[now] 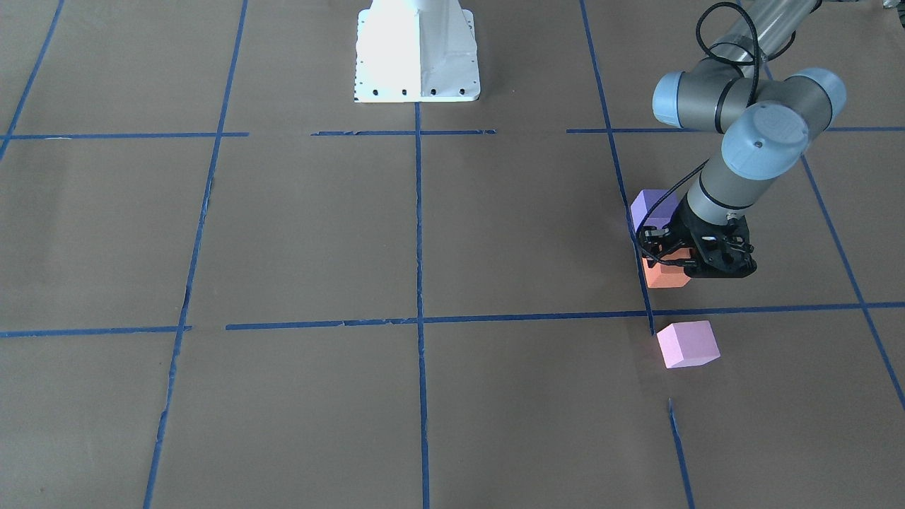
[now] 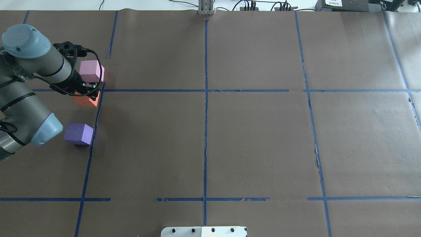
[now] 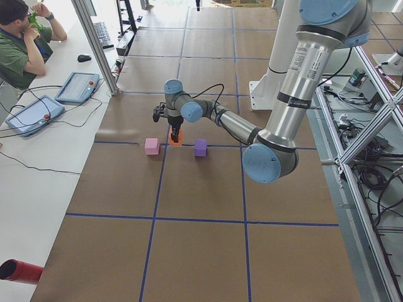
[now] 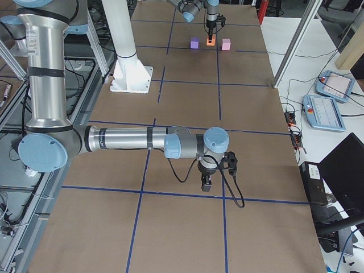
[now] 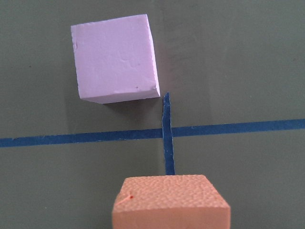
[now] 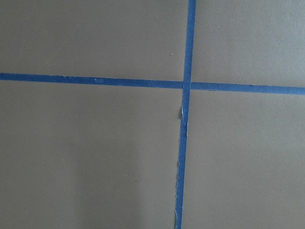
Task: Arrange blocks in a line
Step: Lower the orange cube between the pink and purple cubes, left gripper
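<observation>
The orange block (image 1: 665, 276) is between the violet-purple block (image 1: 652, 206) and the pale pink block (image 1: 687, 344), the three in a rough row beside a blue tape line. My left gripper (image 1: 672, 258) points straight down with its jaws closed on the orange block (image 2: 86, 100), lifted clear of the table. In the left wrist view the orange block (image 5: 171, 205) fills the bottom centre and the pink block (image 5: 116, 64) lies beyond it. My right gripper (image 4: 206, 185) hangs low over bare paper far from the blocks; I cannot tell whether it is open or shut.
Brown paper with a blue tape grid (image 2: 205, 90) covers the table. The white robot base (image 1: 417, 53) stands at the table's middle edge. A person and tablets (image 3: 75, 88) are on a side desk beyond the table.
</observation>
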Tool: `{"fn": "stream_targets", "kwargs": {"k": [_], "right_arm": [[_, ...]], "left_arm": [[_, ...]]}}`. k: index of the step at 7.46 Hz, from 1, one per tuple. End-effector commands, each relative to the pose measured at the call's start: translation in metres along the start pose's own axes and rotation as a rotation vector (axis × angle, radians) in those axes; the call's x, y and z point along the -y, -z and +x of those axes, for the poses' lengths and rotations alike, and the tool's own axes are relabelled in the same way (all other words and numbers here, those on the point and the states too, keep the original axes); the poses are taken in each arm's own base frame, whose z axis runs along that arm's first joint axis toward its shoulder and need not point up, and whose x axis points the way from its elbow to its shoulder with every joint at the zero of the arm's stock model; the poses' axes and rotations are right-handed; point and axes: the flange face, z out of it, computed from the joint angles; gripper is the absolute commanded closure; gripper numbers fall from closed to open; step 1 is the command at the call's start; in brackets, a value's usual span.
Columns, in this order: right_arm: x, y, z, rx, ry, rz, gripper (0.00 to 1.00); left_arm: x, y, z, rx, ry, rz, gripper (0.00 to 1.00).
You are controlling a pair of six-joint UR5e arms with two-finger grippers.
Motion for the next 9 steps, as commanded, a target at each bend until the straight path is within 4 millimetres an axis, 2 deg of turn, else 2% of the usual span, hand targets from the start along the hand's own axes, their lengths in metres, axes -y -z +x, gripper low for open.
{"fn": "stream_targets", "kwargs": {"k": [1, 4, 9], "right_arm": [[0.0000, 0.0000, 0.0000, 0.000, 0.001, 0.000, 0.00], [0.0000, 0.0000, 0.0000, 0.000, 0.001, 0.000, 0.00], [0.0000, 0.0000, 0.0000, 0.000, 0.000, 0.000, 0.00]], "left_arm": [[-0.0008, -0.0116, -0.0127, 0.000, -0.011, 0.002, 1.00], [-0.0043, -0.0180, -0.0213, 0.007, -0.034, -0.005, 1.00], [-0.0060, -0.0186, -0.0186, -0.010, -0.040, -0.024, 1.00]]}}
